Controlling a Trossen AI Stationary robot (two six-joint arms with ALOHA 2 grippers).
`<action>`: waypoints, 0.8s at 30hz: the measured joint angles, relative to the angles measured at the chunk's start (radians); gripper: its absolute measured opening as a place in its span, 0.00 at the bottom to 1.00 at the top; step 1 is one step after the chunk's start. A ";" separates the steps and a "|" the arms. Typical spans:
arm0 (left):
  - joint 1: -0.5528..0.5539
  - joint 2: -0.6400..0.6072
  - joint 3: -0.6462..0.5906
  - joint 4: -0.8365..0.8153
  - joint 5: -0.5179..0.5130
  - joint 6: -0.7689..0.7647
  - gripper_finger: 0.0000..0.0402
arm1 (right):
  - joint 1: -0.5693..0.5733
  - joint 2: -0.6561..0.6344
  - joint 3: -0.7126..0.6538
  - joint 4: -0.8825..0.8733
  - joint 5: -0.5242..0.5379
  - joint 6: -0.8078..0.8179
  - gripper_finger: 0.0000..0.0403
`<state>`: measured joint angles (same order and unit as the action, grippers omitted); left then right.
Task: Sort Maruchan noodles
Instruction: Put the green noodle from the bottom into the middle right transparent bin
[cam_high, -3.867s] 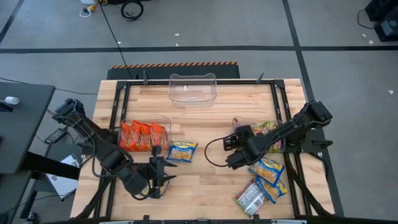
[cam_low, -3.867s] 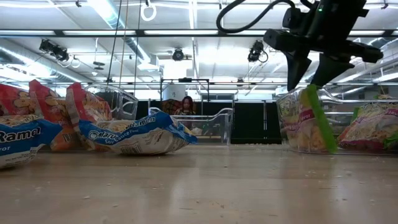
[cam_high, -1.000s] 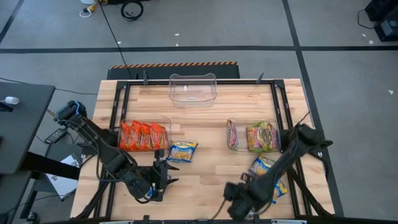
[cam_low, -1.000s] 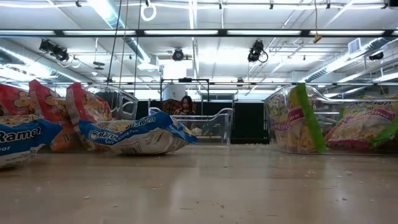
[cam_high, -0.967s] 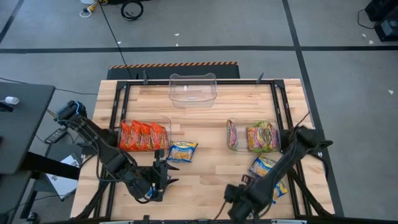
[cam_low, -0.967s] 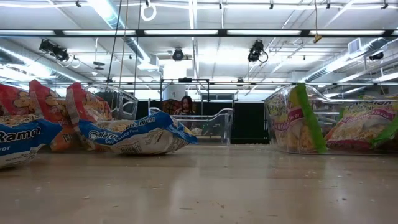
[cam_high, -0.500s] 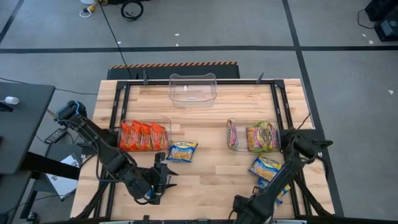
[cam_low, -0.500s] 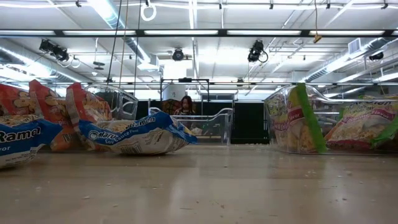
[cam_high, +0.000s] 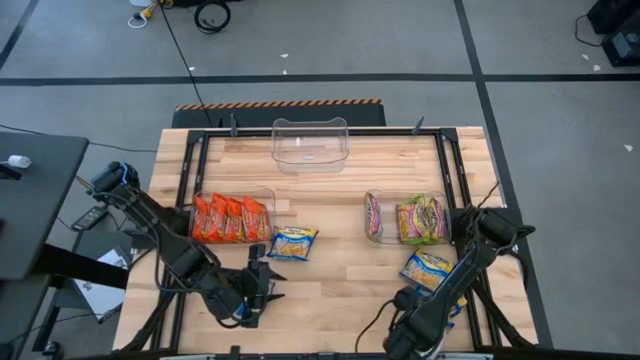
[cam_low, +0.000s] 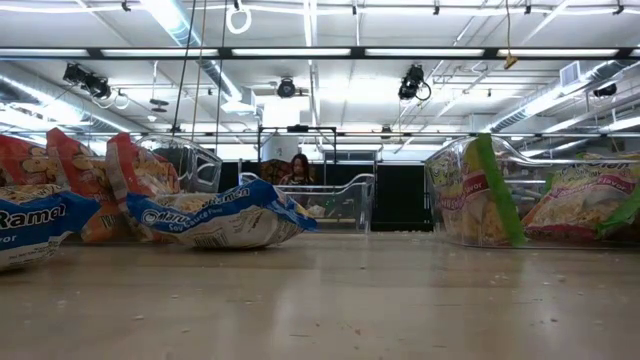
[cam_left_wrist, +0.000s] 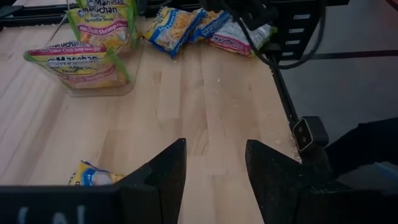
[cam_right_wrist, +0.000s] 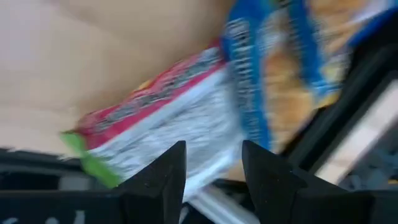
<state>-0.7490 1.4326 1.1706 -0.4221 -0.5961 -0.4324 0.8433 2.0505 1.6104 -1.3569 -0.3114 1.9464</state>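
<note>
Pale wooden planks of the butcher-block table (cam_high: 330, 200) are carrying the whole scene inside a black metal frame. Near the front edge, the right gripper (cam_right_wrist: 211, 163) is hanging with its two dark fingers closed on a silver-white flat plastic noodle packet with pink and green print (cam_right_wrist: 161, 124) beside blue-and-yellow flat noodle packets (cam_high: 430, 268). Toward the front left, the left gripper (cam_left_wrist: 211, 163) is waiting well above bare wood, its fingers apart and empty, close to one lone blue-and-yellow packet (cam_high: 293, 242). Beyond that, orange-red packets (cam_high: 230, 218) are standing in a clear plastic bin on the left, green-and-pink packets (cam_high: 420, 218) are filling a clear bin on the right, and a third clear bin (cam_high: 310, 142) is sitting at the far edge.
</note>
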 joint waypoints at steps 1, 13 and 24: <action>0.000 0.000 0.000 -0.003 -0.001 0.001 0.42 | -0.001 0.004 -0.009 0.034 -0.007 0.006 0.40; -0.014 0.000 0.000 -0.027 0.045 0.049 0.42 | -0.075 0.012 -0.132 0.377 0.090 -0.147 0.40; -0.040 0.000 0.000 -0.033 0.050 0.024 0.42 | -0.187 0.012 -0.028 0.464 0.161 -0.335 0.39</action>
<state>-0.7895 1.4330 1.1706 -0.4553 -0.5465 -0.4080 0.6565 2.0622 1.5820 -0.8932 -0.1505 1.6116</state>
